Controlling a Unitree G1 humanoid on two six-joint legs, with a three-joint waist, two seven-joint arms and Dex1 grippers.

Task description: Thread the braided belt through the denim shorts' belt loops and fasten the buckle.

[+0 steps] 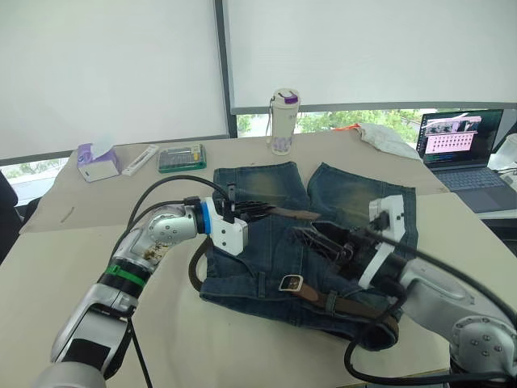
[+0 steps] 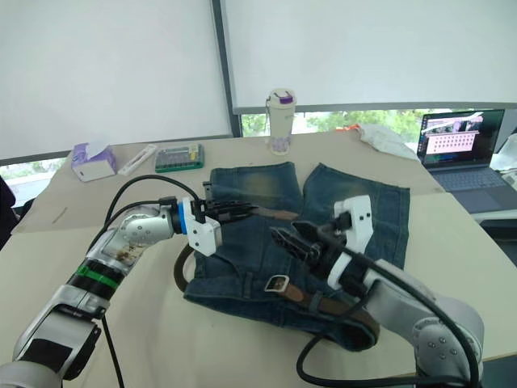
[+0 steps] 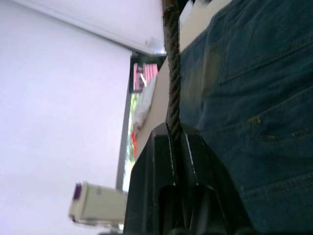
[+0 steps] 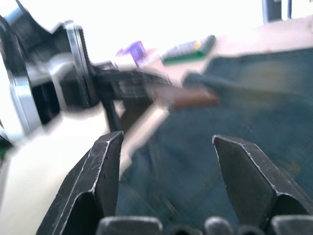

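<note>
The left gripper (image 1: 257, 212) pinches the dark-brown braided belt (image 1: 292, 213) tip above the dark blue denim shorts (image 1: 266, 187). Lower on them lies the square silver buckle (image 1: 291, 283). The right gripper (image 2: 288, 239) hovers open over the shorts.

You see a big pale counter (image 1: 266, 347). Behind it hang two white window blinds (image 1: 105, 65), with green trees showing under one. At the far edge stand a tissue box (image 1: 98, 161), a tall cup (image 1: 283, 121) and an open laptop (image 1: 462, 145).
</note>
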